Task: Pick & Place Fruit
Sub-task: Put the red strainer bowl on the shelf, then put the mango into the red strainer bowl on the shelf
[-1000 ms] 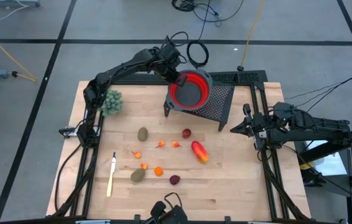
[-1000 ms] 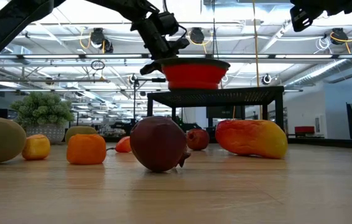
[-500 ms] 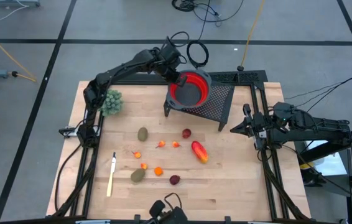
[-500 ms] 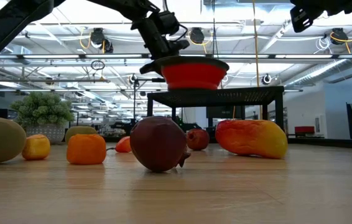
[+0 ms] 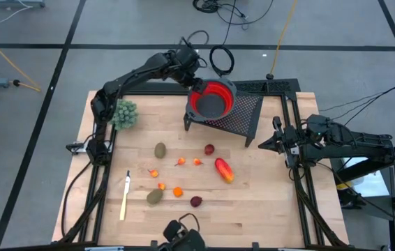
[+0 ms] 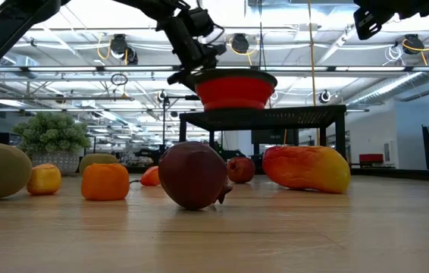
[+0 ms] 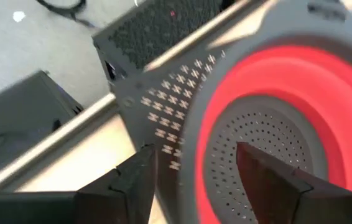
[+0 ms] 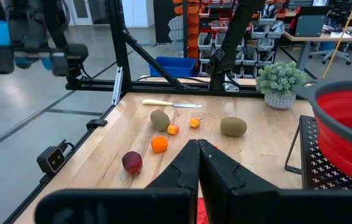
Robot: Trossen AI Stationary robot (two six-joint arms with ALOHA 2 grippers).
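Observation:
The fruit lies loose on the wooden table: a long red-orange-yellow piece [image 5: 223, 169], two brownish-green ovals [image 5: 160, 150] [image 5: 155, 196], two dark red balls [image 5: 209, 149] [image 5: 196, 201] and several small orange bits [image 5: 177, 191]. A red bowl with a grey perforated bottom [image 5: 212, 100] stands on a black perforated stand [image 5: 243, 115] at the table's far side. My left gripper [image 7: 201, 180] hangs open over the bowl's far-left rim, one finger on either side of it and apart from it. My right gripper [image 8: 198, 155] waits shut over the table's right part.
A bushy green clump [image 5: 124, 113] sits at the far left of the table. A yellow-handled knife [image 5: 125, 195] lies near the front left. Black frame rails [image 5: 302, 188] run along the left and right edges.
My left gripper has opened, letting go of the red bowl's rim, and has drawn a little up and away toward the table's far left. The bowl stays where it was on the stand.

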